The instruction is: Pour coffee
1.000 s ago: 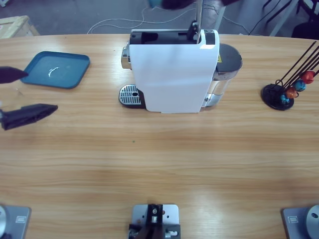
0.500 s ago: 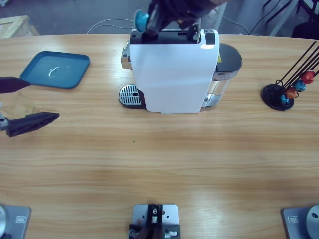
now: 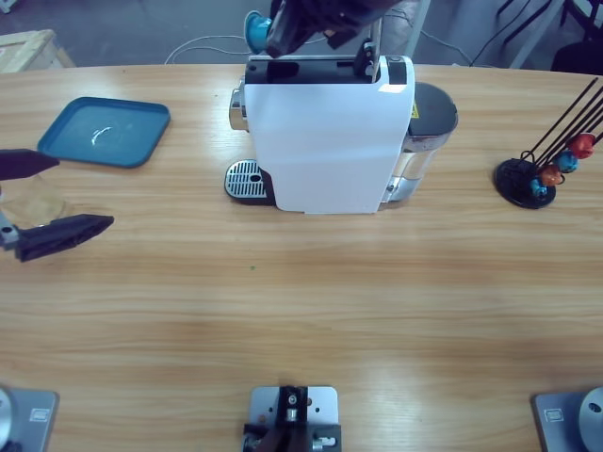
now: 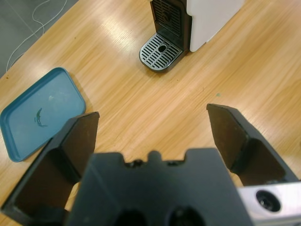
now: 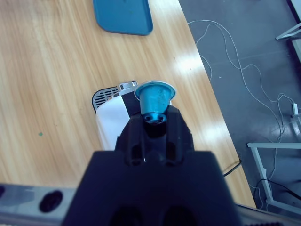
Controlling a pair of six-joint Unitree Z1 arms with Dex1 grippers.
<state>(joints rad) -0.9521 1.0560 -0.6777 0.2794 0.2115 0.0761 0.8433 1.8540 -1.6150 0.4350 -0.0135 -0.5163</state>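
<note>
No coffee or drinking glass shows clearly in any view. The white coffee machine [image 3: 330, 141] stands at the table's middle back, its round drip grate [image 3: 247, 179] on its left. My right gripper [image 3: 275, 33] hangs over the machine's top left rear corner, shut on a blue capsule [image 3: 255, 30]. In the right wrist view the blue capsule [image 5: 155, 98] sticks out past the jaws, above the machine [image 5: 113, 125]. At the table's left edge my left gripper [image 3: 85, 191] is open, and the left wrist view shows only bare wood between its jaws, with the grate [image 4: 161, 51] ahead.
A blue tray [image 3: 104, 132] lies at the back left. A black capsule stand [image 3: 532, 181] with blue, orange and red capsules is at the right. A faint glassy patch [image 3: 33, 202] near the left jaws is unclear. A wooden crate [image 3: 28, 47] sits off the table's left corner.
The right gripper came in from the top with the blue capsule and shifted slightly left above the machine. The left gripper edged a little to the right.
</note>
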